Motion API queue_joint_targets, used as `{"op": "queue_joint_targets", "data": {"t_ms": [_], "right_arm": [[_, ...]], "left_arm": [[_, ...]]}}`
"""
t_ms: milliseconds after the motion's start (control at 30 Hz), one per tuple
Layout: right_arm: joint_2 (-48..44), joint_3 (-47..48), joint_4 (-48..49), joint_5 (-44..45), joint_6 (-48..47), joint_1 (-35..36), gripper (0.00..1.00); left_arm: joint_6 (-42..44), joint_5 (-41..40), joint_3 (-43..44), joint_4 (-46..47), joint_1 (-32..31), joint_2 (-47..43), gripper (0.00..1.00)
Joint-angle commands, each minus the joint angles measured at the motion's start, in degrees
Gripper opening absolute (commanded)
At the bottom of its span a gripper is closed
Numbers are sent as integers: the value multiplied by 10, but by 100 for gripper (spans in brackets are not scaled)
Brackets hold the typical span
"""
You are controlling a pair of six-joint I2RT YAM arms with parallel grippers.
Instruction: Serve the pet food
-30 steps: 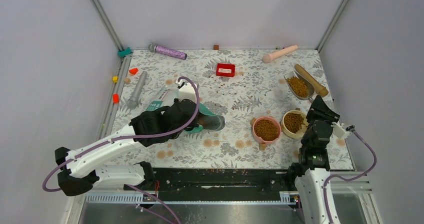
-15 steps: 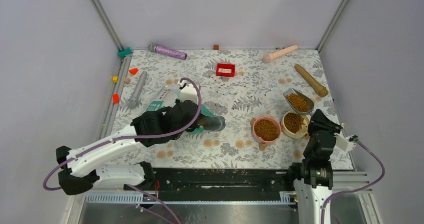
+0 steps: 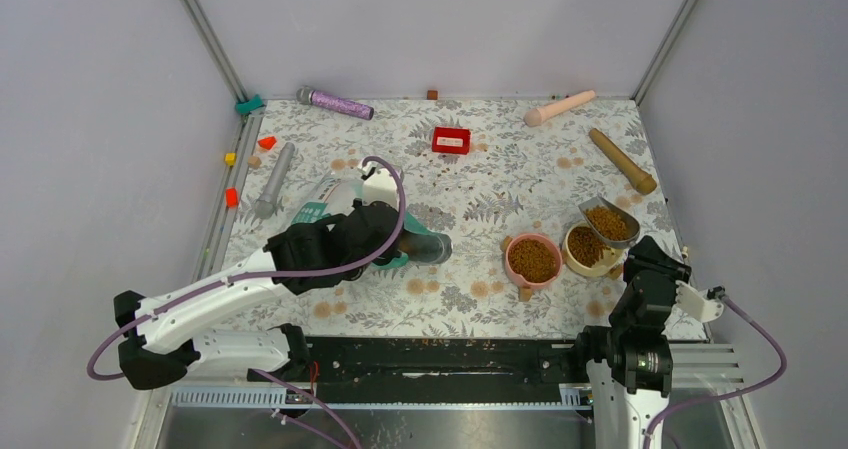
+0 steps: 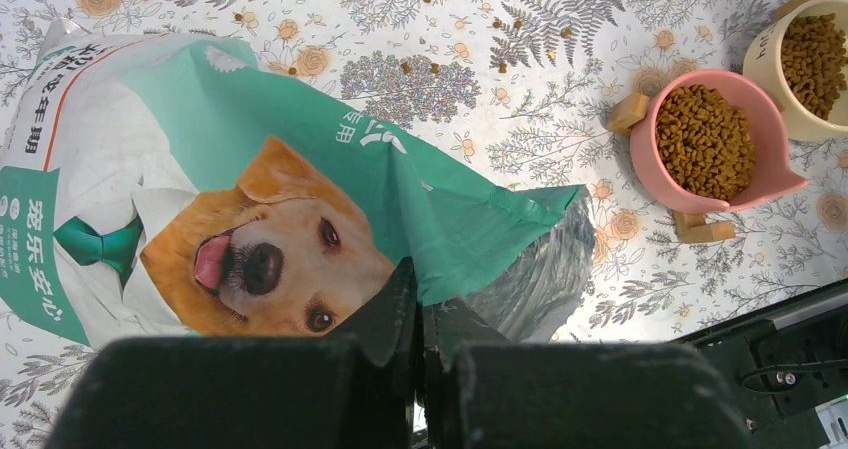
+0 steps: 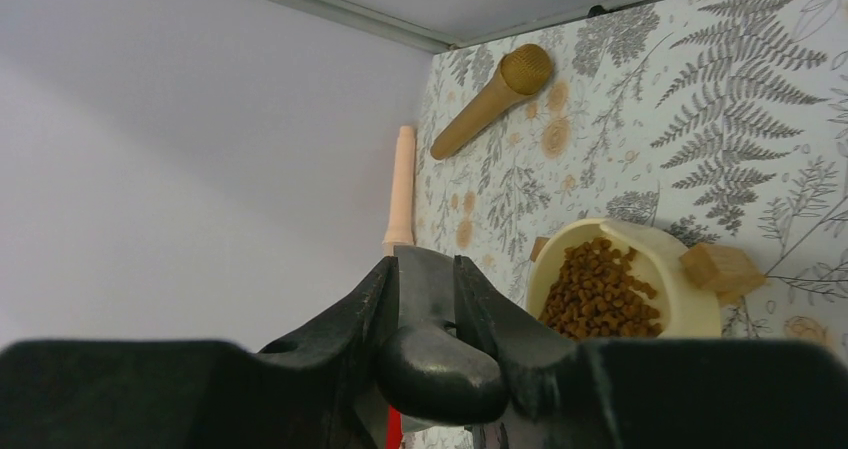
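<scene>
Top external, pet food [image 3: 612, 226] in scoop [image 3: 590, 208], held by right gripper [image 3: 636, 251]

Two bowls: pink [image 4: 775, 164], cream [image 5: 685, 304]. One food bag [image 4: 200, 169]. One scoop [image 3: 588, 207]. Four rods: purple [image 3: 335, 102], grey [image 3: 274, 179], peach [image 3: 559, 108], wooden [image 3: 621, 161]. One red tray [image 3: 451, 140].

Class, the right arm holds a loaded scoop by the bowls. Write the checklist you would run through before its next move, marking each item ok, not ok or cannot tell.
1. Right gripper shut on scoop handle: ok.
2. Kibble in scoop: ok.
3. Scoop squarely over yellow bowl: cannot tell; it overlaps only the far rim.
4. Room left in yellow bowl: ok.
5. Left gripper shut on bag edge: ok.
6. Pink bowl filled: ok.
</scene>
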Motion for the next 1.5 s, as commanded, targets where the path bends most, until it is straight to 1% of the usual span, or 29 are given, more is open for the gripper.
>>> {"op": "queue_joint_targets", "data": {"t_ms": [0, 267, 433, 567, 733, 867, 967, 1267, 1467], "right_arm": [[-22, 27, -11, 43, -16, -2, 0], [-22, 39, -61, 60, -53, -2, 0], [27, 47, -84, 42, -103, -2, 0], [41, 38, -84, 35, -101, -2, 0], [33, 44, -92, 73, -126, -2, 0], [37, 50, -93, 78, -147, -2, 0], [55, 54, -90, 85, -159, -2, 0], [132, 83, -68, 48, -197, -2, 0], [152, 101, -78, 57, -216, -2, 0]], "left_arm": [[2, -14, 20, 62, -3, 1, 0], [2, -20, 21, 59, -3, 7, 0], [3, -24, 23, 57, -3, 8, 0], [2, -28, 22, 57, -3, 6, 0], [3, -30, 22, 57, -3, 8, 0], [3, -31, 22, 56, -2, 11, 0], [5, -32, 22, 57, -2, 11, 0], [6, -36, 22, 57, -2, 11, 0], [6, -37, 23, 56, -2, 11, 0]]}}
